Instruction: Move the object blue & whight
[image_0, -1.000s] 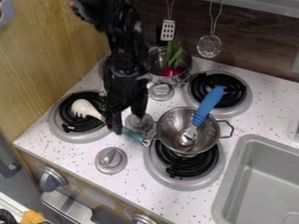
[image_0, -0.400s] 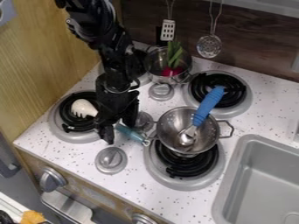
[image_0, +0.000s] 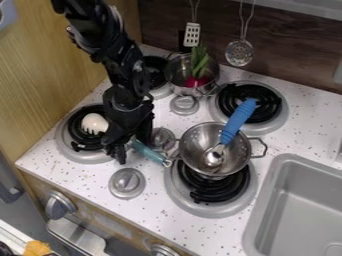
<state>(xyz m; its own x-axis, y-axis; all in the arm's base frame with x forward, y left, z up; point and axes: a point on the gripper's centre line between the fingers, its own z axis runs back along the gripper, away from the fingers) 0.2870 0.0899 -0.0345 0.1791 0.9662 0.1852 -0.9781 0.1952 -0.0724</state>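
The gripper (image_0: 132, 147) hangs over the left side of the stovetop, its fingers apart, one toward the front and one toward the back right. Across the spot beneath it lies a utensil with a white, pronged head (image_0: 94, 123) on the left burner and a blue-teal handle (image_0: 150, 152) pointing to the lower right. The gripper covers the utensil's middle. Whether the fingertips touch it, I cannot tell. The handle's end lies beside the left side of a metal colander.
The metal colander (image_0: 194, 142) stands on the front burner, holding a blue-handled spoon (image_0: 238, 120). Behind are a pot (image_0: 177, 75) with a red-and-green vegetable and a right rear burner (image_0: 275, 122). A knob (image_0: 127, 183) sits in front; a grey sink (image_0: 300, 200) lies to the right.
The gripper has moved left and slightly toward the front, with its arm shifting left as well. The utensil, colander and pot have stayed where they were.
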